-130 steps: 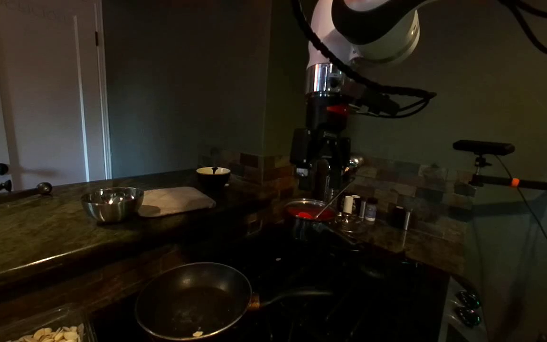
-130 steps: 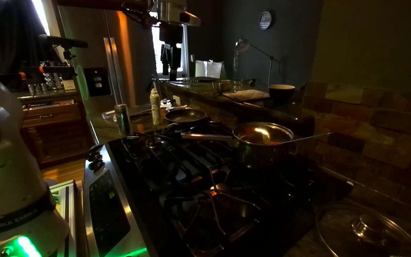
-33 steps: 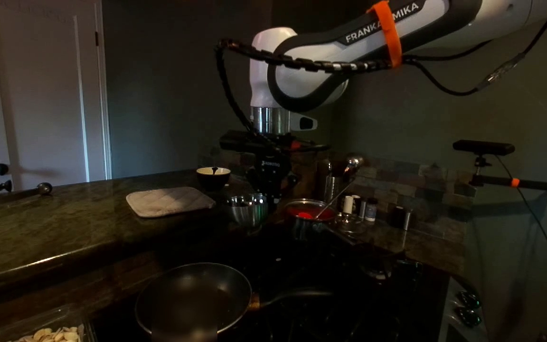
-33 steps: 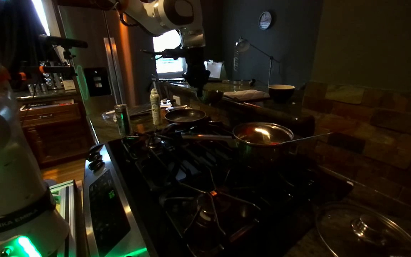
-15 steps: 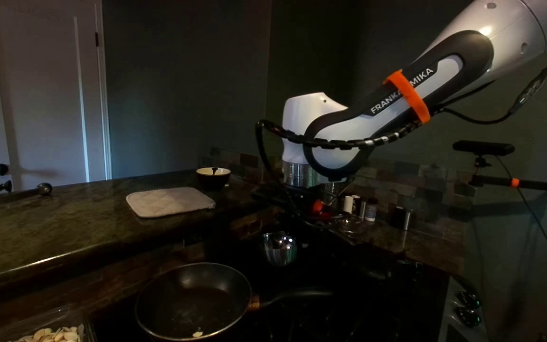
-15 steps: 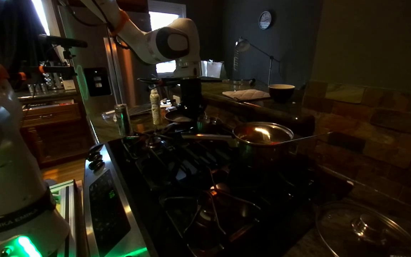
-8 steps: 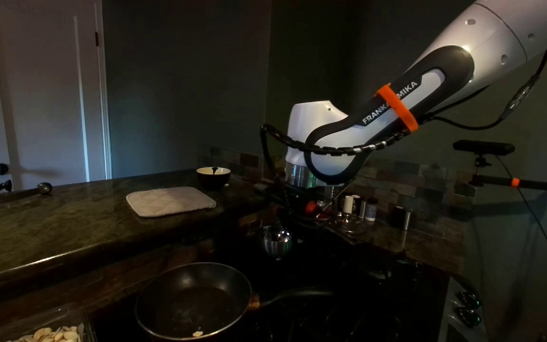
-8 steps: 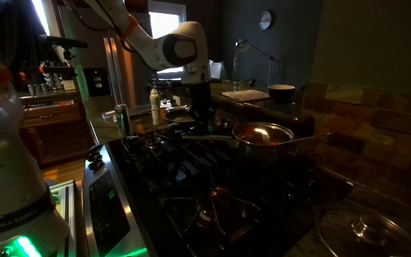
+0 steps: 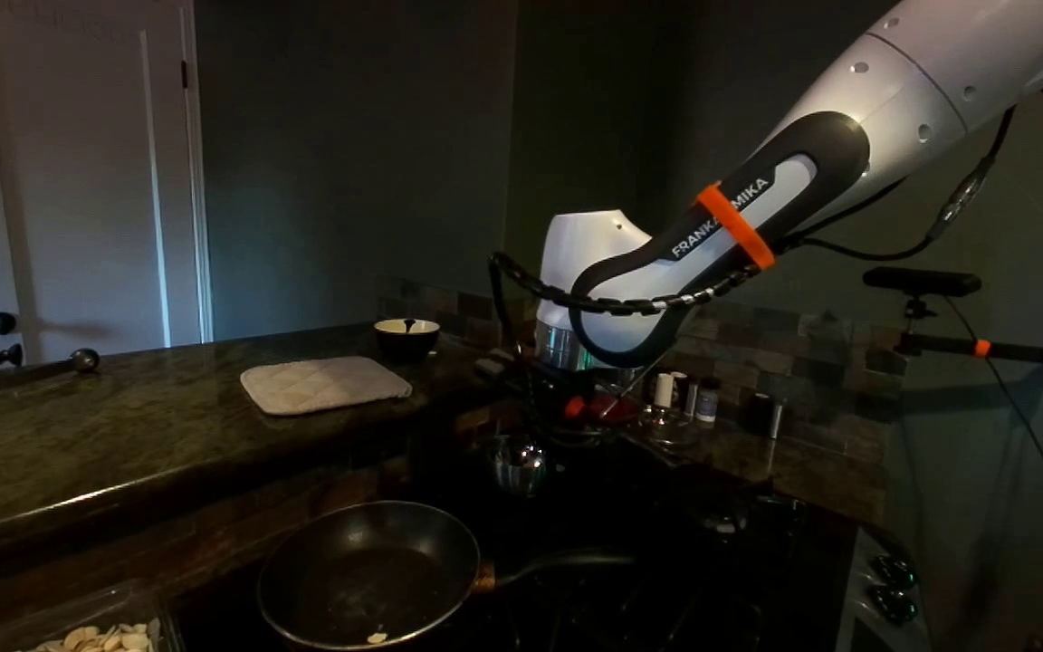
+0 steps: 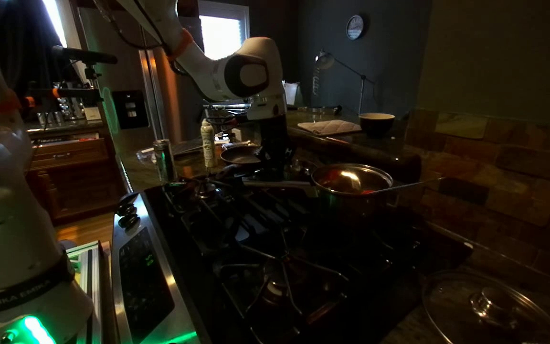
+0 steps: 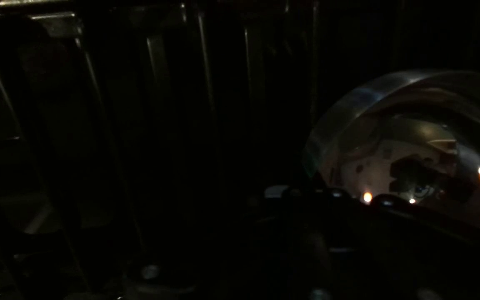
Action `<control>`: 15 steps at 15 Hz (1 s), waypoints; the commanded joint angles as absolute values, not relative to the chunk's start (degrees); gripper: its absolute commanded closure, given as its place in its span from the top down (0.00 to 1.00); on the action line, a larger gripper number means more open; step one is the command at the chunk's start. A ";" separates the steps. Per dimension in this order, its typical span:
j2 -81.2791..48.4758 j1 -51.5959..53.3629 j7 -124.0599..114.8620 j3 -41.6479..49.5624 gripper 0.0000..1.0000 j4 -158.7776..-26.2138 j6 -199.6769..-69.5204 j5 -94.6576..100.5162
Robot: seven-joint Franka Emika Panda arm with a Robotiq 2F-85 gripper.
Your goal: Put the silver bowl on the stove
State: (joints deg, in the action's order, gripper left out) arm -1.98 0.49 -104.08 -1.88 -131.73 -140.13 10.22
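Silver bowl (image 9: pixel 517 468), 1: moved off the desk (image 9: pixel 123 444), where it stood beside the pad (image 9: pixel 327 385) 8.7 s ago; now past the desk's stove-side edge, over the stove (image 10: pixel 198 277), between the frying pan (image 9: pixel 377 570) and the pot (image 10: pixel 337 203). Shifted slightly, together with the arm (image 9: pixel 589 258), since 0.5 s ago. Contact with the stove: cannot tell.

End effector (image 10: pixel 280 162), 1: pointing down, clamped on the silver bowl, which travels along with it; fingers lost in the dark, so the width of the gap cannot be told. Wrist view: shiny inner face of the silver bowl, burner bars (image 11: pixel 206 58) near it.

Pad, quilted, pale, 1: flat on the desk, near the stove-side edge.

Black bowl (image 9: pixel 406 344), pale inside, 1: upright on the desk, at the corner nearest the tiled wall (image 10: pixel 494 157); seen in both exterior views.

Frying pan, dark, 1: on the stove, below the desk's stove-side edge; 1 pale scrap (image 9: pixel 377 637) inside.

Pot, metal, 1: on the stove, toward the tiled wall; thin handle (image 10: pixel 413 184) slanting out over its rim.

Glass lid (image 10: pixel 487 310), 1: just beside the stove, knob up.

Spray can (image 10: pixel 207 143), 1: upright, near the frying pan.

Clear box (image 9: pixel 78 607), 1: beside the frying pan, pale slices (image 9: pixel 91 638) inside, cut off by the frame.

Clock (image 10: pixel 354 27), round, 1: on the wall (image 10: pixel 385 48).
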 commanded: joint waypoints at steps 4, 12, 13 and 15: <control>-2.65 1.52 -104.43 -1.48 0.58 -130.33 -138.28 9.62; 10.39 1.57 -92.38 -2.53 1.00 -132.58 -126.55 7.92; 12.47 1.62 -88.86 -2.79 1.00 -133.16 -125.78 8.90; 8.92 0.47 -93.06 -3.26 1.00 -130.54 -127.08 9.34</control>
